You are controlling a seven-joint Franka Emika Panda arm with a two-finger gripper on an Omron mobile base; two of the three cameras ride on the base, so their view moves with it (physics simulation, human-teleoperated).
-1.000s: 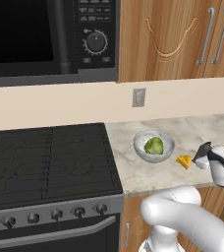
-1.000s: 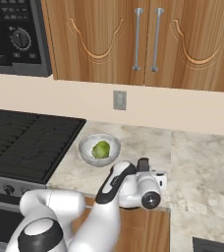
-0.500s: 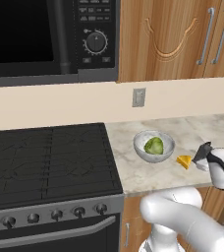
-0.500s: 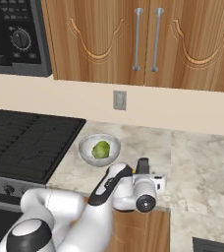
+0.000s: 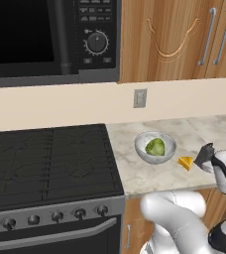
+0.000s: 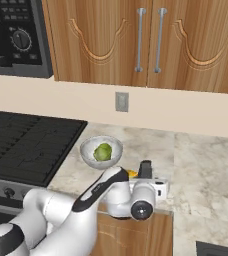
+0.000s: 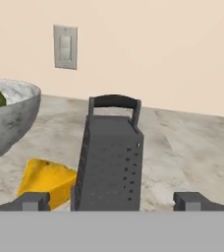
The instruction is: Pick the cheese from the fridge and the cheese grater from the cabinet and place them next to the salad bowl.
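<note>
The dark grey cheese grater (image 7: 111,162) stands upright on the marble counter, loop handle on top. The yellow cheese (image 7: 45,182) wedge lies just left of it, beside the light grey salad bowl (image 7: 15,106) of green leaves. My gripper (image 7: 113,202) is open, its fingertips (image 7: 33,201) wide on either side of the grater and not touching it. From the base I see the bowl (image 5: 155,147), cheese (image 5: 186,162) and grater (image 5: 204,156) in a row, with the gripper (image 6: 145,181) low at the counter's front edge in front of the grater (image 6: 145,169). The wooden cabinet (image 6: 136,40) doors are shut. The fridge is out of view.
A black gas stove (image 5: 50,158) fills the counter's left side, with a microwave (image 5: 45,39) above it. A wall outlet (image 6: 121,101) sits on the beige backsplash. More marble counter (image 6: 206,165) stretches to the right of the grater.
The hand has eased back a little toward the counter's front edge. The grater, cheese and bowl have stayed put, and the fingers have stayed wide.
</note>
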